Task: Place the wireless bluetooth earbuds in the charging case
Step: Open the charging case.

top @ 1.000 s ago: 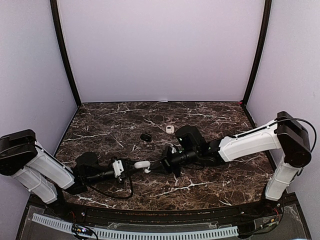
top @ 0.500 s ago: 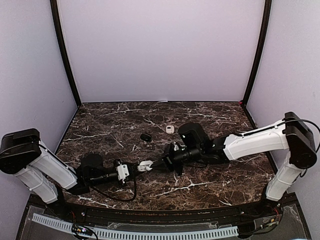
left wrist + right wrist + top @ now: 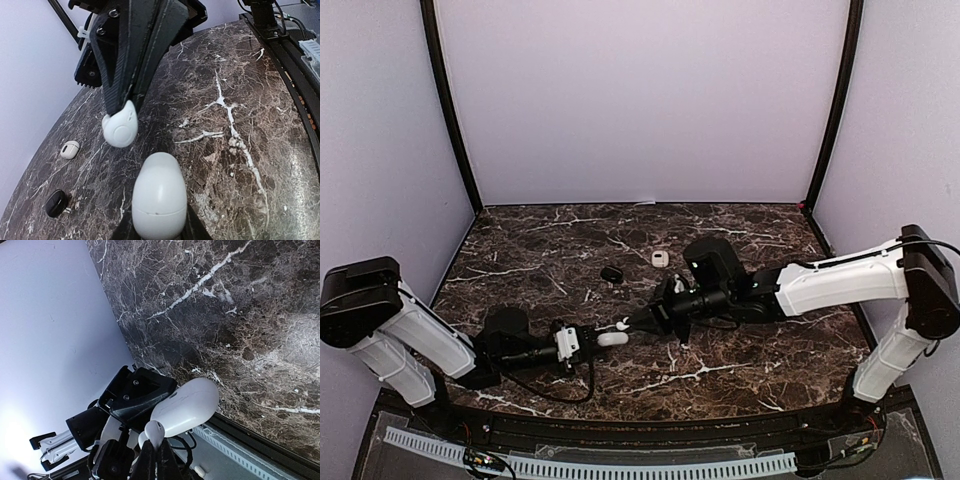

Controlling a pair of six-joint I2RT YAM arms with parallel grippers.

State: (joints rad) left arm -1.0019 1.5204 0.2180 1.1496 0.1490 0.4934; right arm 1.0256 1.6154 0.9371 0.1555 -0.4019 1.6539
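Note:
The white egg-shaped charging case [image 3: 159, 197] has its lid seam closed. My left gripper [image 3: 159, 229] is shut on its lower end, low over the table near the front middle [image 3: 604, 339]. My right gripper [image 3: 123, 106] reaches in from the right, shut on a small white earbud [image 3: 120, 130]. The earbud hangs just behind the case, toward its right end, apart from it. In the right wrist view the earbud [image 3: 154, 431] sticks out of my closed fingertips [image 3: 155, 452], right in front of the case [image 3: 187, 405]. From above, earbud and case [image 3: 612, 338] nearly meet.
A small white rounded piece [image 3: 660, 258] and a black rounded piece [image 3: 612, 273] lie on the dark marble table [image 3: 750, 360] behind the grippers. Both also show in the left wrist view, the white piece [image 3: 70, 149] and the black piece [image 3: 56, 202]. Purple walls enclose the table.
My left gripper has carried the case a little to the right. The right arm has drawn back to the right, keeping the earbud close to the case's tip.

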